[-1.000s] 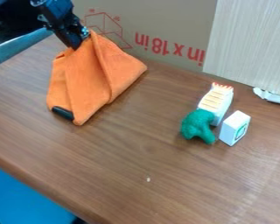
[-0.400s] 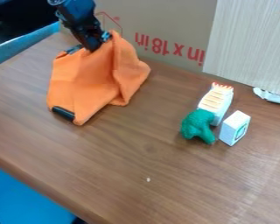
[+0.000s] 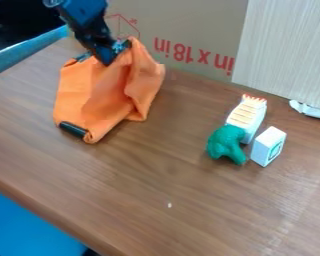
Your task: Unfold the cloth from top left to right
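The black gripper [image 3: 116, 54] hangs at the upper left, shut on the top edge of the orange cloth [image 3: 98, 95]. From there the cloth drapes down in loose folds, its lower part lying on the brown table [image 3: 209, 200]. A short black strip shows at its lower left corner, and another dark bit lies along its top left edge beside the gripper.
A green broccoli-like toy [image 3: 226, 145], a white toy piece with a ridged top [image 3: 247, 118] and a small white block [image 3: 268, 146] stand close together at right. Cardboard [image 3: 183, 30] and a pale striped panel [image 3: 286, 50] rise behind the table.
My gripper has moved right with the cloth's top edge, and slightly higher. The cloth's right side has bunched into new folds, while its lower left corner stays almost in place.
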Robot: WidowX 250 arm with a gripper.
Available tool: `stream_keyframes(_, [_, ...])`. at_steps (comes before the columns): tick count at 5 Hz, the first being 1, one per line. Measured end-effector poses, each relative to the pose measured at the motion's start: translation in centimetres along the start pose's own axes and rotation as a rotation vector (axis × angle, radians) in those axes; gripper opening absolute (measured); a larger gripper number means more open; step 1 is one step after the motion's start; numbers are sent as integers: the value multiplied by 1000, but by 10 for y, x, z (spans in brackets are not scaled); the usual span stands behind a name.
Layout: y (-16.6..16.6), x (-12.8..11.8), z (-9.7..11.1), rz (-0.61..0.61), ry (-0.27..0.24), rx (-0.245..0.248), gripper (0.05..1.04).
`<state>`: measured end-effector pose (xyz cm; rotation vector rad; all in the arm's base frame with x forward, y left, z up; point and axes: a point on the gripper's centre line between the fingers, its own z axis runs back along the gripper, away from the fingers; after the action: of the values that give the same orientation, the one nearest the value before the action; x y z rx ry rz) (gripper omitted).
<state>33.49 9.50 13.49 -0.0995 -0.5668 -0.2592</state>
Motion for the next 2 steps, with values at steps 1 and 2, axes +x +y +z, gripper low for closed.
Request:
stream_keyframes(1, [-6,-11,11,-29,-11,-28,50])
stream_keyframes(2, [-17,-19,16,-59,6,-56,50])
